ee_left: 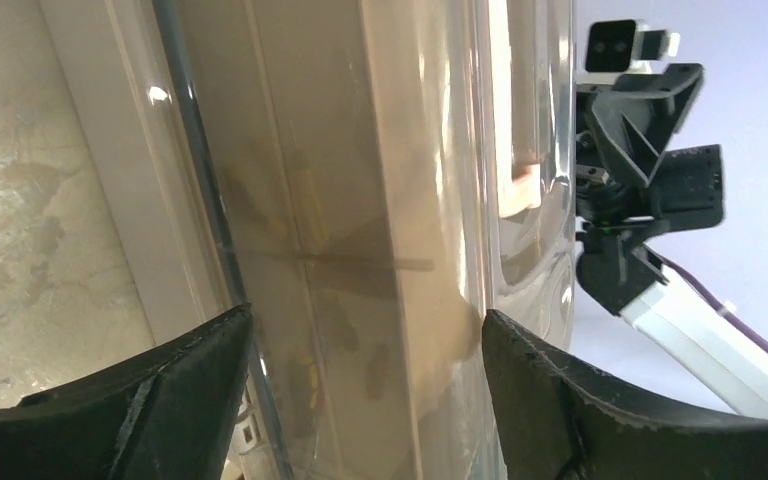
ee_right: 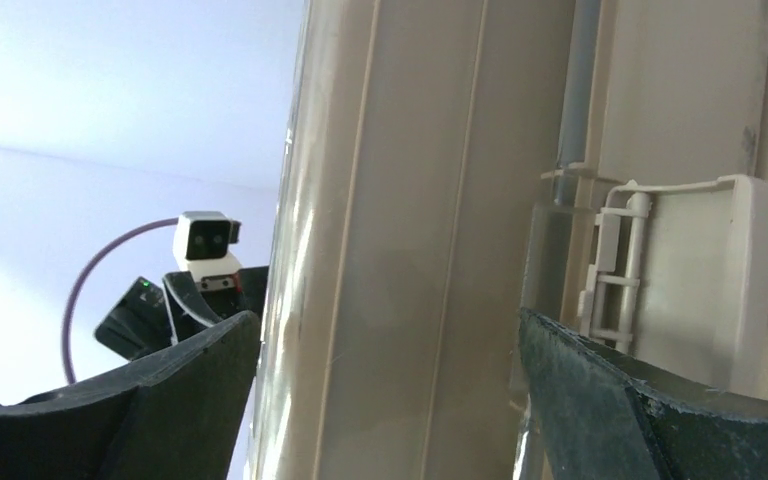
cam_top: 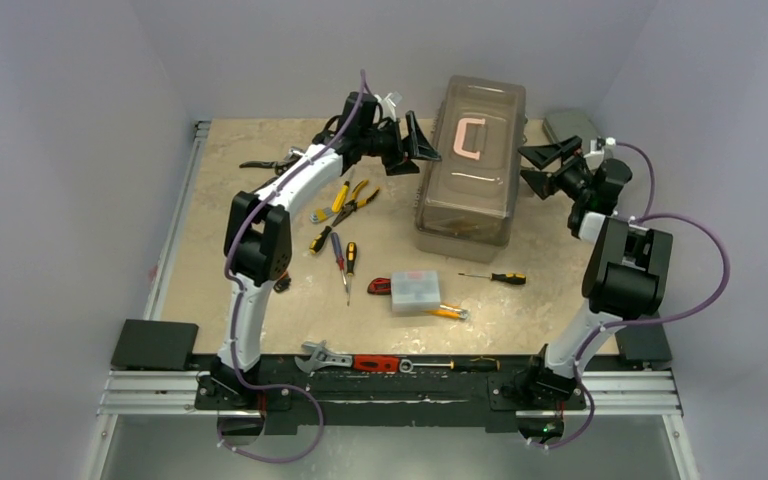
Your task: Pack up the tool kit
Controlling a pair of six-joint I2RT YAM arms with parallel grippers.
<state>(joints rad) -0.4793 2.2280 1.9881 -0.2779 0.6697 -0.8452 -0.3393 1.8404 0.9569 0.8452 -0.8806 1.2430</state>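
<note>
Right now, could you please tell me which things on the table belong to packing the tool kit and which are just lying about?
Belongs to the job: toolbox; yellow-handled pliers; screwdrivers; red utility knife; yellow utility knife.
Just lying about: flat grey case; wrench and red-handled tool on the front rail.

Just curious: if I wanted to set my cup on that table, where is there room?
Bare tabletop lies left of the left arm, and front right between the lone screwdriver and the right arm. Crowded: pliers and screwdrivers left of the toolbox, the left gripper and right gripper open beside it.
</note>
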